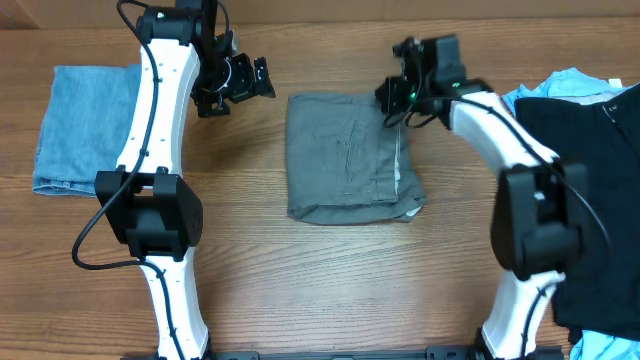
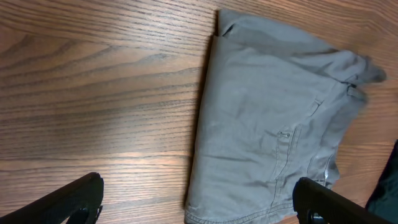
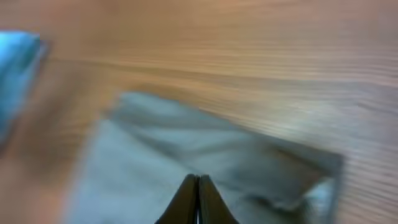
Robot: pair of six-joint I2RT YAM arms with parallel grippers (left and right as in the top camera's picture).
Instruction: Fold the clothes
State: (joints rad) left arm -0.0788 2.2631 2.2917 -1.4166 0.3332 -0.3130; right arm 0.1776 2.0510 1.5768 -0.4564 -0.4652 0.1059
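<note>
The grey shorts [image 1: 350, 155] lie folded into a flat rectangle in the middle of the table. In the left wrist view the shorts [image 2: 273, 124] show their seam and hem. My left gripper [image 1: 250, 80] hovers beyond their far left corner. It [image 2: 198, 208] is wide open and holds nothing. My right gripper [image 1: 392, 100] hangs over the shorts' far right corner. Its [image 3: 198, 199] fingers are pressed together with nothing between them, above the blurred grey shorts [image 3: 155, 162]. A black garment [image 1: 590, 150] and a light-blue garment [image 1: 565, 82] lie at the right edge.
A folded blue denim piece [image 1: 80, 125] lies at the far left of the wooden table [image 1: 300, 290], and appears as a blue blur [image 3: 15, 56] in the right wrist view. The left arm's base [image 1: 226, 355] and right arm's base [image 1: 535, 225] stand near the front.
</note>
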